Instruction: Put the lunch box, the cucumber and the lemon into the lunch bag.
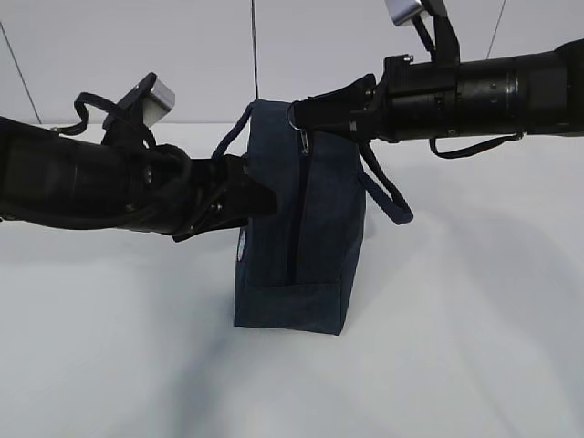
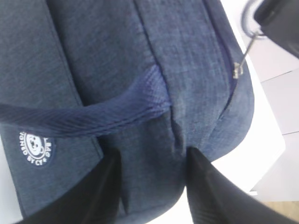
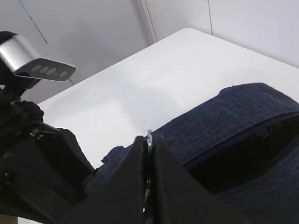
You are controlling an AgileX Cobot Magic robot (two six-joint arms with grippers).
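The navy lunch bag (image 1: 306,255) stands on end on the white table, its zipper side facing the exterior view. My left gripper (image 1: 262,202) comes in from the left and is part open around the bag's side; in the left wrist view its fingers (image 2: 201,177) straddle a creased corner of the lunch bag (image 2: 117,56) under a handle strap (image 2: 93,116). My right gripper (image 1: 297,116) is shut on the silver ring pull (image 3: 149,136) at the bag's top. A dark gap (image 3: 247,158) runs along the zipper. The lunch box, the cucumber and the lemon are out of view.
The white table (image 1: 474,347) extends on all sides of the bag, with a pale wall behind it. A second handle loop (image 1: 388,196) hangs off the bag's right side. The left arm's camera housing (image 3: 37,65) sits close to my right gripper.
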